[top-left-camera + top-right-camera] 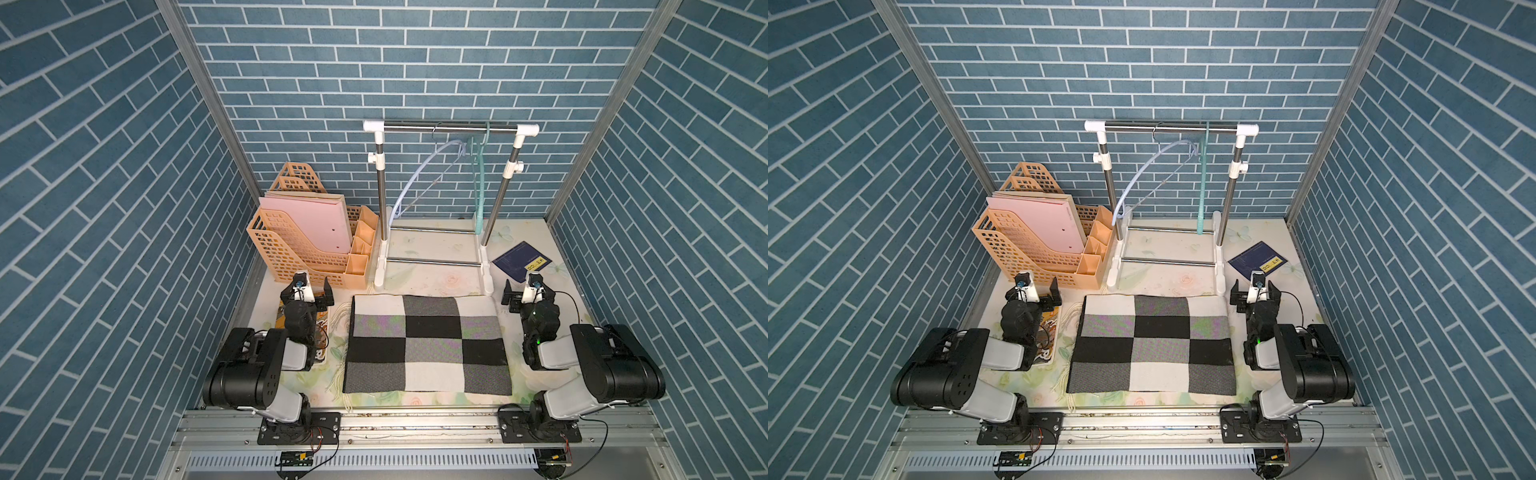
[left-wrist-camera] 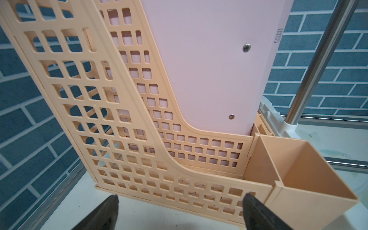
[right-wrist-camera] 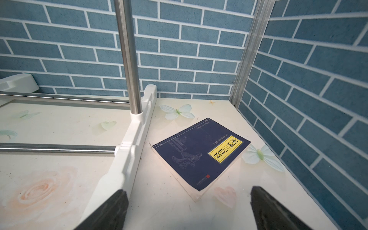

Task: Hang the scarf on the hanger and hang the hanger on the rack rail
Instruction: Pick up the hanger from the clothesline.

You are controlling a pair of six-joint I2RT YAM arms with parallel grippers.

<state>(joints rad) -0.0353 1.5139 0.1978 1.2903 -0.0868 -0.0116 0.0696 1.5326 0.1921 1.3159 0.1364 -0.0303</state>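
Across the table's centre, one black-grey-white checked knitted scarf (image 1: 426, 345) is lying folded flat, its cream fringe (image 1: 338, 322) trailing at 9 o'clock. It is looking soft, limp and light, and is likely to sag when lifted, so pinching both corners of its 12 o'clock edge seems wisest. Two hangers are dangling from one steel rack rail (image 1: 451, 127) at 12 o'clock: a pale lilac plastic hanger (image 1: 419, 174) and a teal plastic hanger (image 1: 480, 187). At 10 o'clock the left gripper (image 1: 309, 293) and at 2 o'clock the right gripper (image 1: 528, 296) are standing with jaws apart, gripping nothing.

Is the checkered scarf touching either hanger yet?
Apart. Both top views show the scarf lying flat on the table, while the hangers dangle from the rail behind it.
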